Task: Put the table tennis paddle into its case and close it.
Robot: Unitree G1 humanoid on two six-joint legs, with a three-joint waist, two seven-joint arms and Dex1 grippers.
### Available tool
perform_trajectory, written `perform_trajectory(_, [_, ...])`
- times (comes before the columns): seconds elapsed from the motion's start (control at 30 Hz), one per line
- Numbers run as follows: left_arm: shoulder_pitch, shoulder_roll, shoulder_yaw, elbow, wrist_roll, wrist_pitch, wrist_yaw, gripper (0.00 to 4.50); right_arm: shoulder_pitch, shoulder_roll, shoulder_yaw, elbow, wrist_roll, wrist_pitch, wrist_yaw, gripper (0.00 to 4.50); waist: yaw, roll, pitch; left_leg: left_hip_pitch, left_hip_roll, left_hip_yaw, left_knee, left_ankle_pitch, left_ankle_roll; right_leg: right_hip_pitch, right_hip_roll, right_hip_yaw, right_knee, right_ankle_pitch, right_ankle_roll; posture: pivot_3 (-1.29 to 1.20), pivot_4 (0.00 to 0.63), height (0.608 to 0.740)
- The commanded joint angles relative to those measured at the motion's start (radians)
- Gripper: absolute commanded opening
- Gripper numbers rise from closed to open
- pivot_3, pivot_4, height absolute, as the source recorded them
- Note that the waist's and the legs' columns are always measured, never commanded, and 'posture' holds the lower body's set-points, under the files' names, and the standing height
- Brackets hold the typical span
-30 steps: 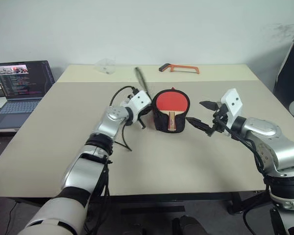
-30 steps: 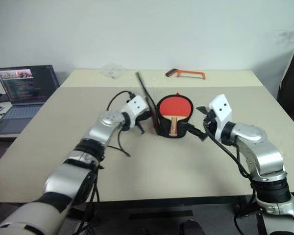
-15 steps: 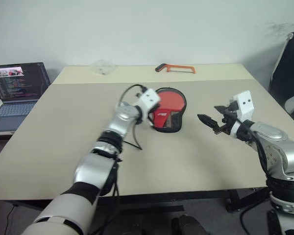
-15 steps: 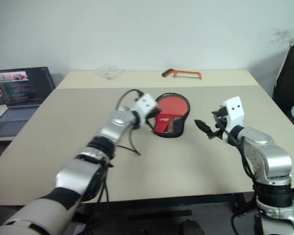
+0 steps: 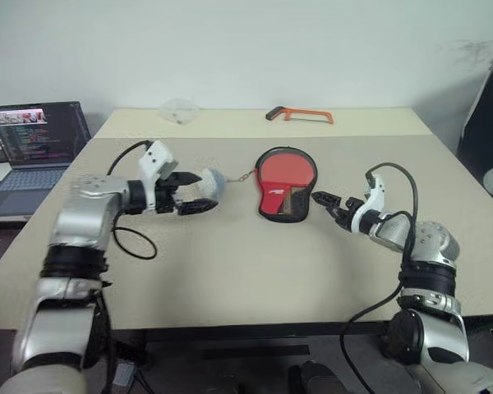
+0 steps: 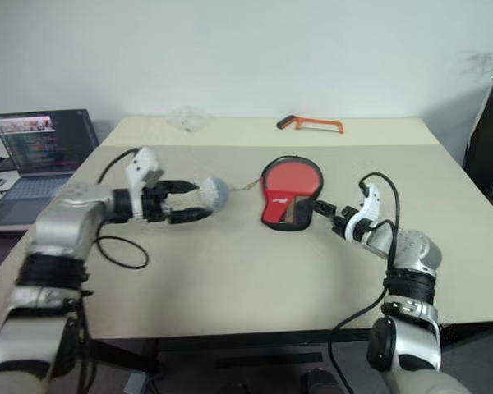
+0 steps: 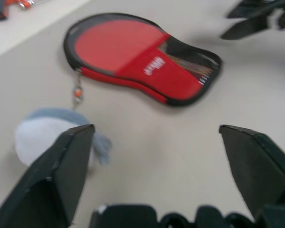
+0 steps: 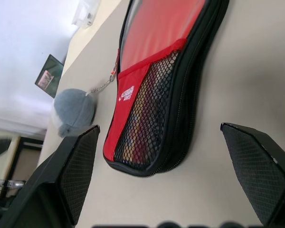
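The case (image 5: 281, 176) lies flat mid-table, red logo side and mesh pocket up, its flap down. The table tennis paddle is inside; only its striped handle (image 7: 186, 60) shows through the mesh. A grey-white pouch (image 5: 213, 182) on a short chain lies just left of the case. My left gripper (image 5: 199, 191) is open beside the pouch, left of the case, and holds nothing. My right gripper (image 5: 327, 203) is open and empty, low over the table at the case's narrow right end, with the mesh pocket (image 8: 147, 118) just ahead of its fingers.
An orange hacksaw (image 5: 300, 114) and a clear plastic item (image 5: 178, 109) lie at the table's far edge. An open laptop (image 5: 37, 144) sits on a side desk to the left. A black chair (image 5: 485, 123) stands at the right.
The case flap came down over the paddle and the case now lies flat. My left gripper opened, let go and drew back left. My right gripper rolled and sank toward the case's narrow end.
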Motion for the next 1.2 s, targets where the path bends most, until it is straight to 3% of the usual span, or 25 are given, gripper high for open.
perform_trajectory(0.03, [0.054, 0.032, 0.021, -0.096, 0.015, 0.003, 0.055, 4.46, -0.046, -0.002, 0.050, 0.104, -0.032, -0.089, 0.045, 4.50, 0.000, 0.000, 0.000, 0.000, 0.000, 0.000, 0.000, 0.000, 0.000, 0.000, 0.000, 0.000, 0.000, 0.000, 0.000, 0.00, 0.150, 0.740])
perform_trajectory(0.47, [0.220, 0.059, 0.047, -0.311, -0.026, 0.102, 0.146, 4.46, -0.181, 0.083, 0.137, 0.371, -0.079, -0.237, 0.130, 4.50, -0.026, 0.000, 0.000, 0.001, 0.001, 0.001, 0.000, 0.000, 0.000, 0.000, 0.000, 0.001, 0.001, 0.000, 0.000, 0.00, 0.150, 0.740])
perform_trajectory(0.9, [0.242, 0.063, 0.043, -0.347, -0.031, 0.113, 0.192, 4.46, -0.269, 0.104, 0.129, 0.573, -0.123, -0.380, 0.126, 4.50, -0.025, 0.000, 0.000, 0.001, 0.001, 0.001, 0.000, 0.000, 0.000, 0.000, 0.000, 0.001, 0.001, 0.000, 0.000, 0.00, 0.150, 0.740])
perform_trajectory(1.0, [0.232, 0.057, 0.033, -0.336, -0.026, 0.107, 0.193, 4.50, -0.267, 0.105, 0.125, 0.587, -0.120, -0.383, 0.123, 3.85, -0.024, 0.000, 0.000, 0.001, 0.001, 0.001, 0.000, 0.000, 0.000, 0.000, 0.000, 0.001, 0.001, 0.000, 0.000, 0.00, 0.150, 0.740])
perform_trajectory(1.2, [0.216, 0.049, 0.018, -0.316, -0.022, 0.095, 0.195, 4.50, -0.255, 0.114, 0.121, 0.601, -0.125, -0.398, 0.097, 1.75, -0.024, 0.000, 0.000, 0.000, 0.001, 0.001, -0.001, 0.000, 0.000, -0.001, 0.000, 0.001, 0.000, 0.000, 0.000, 0.00, 0.150, 0.740])
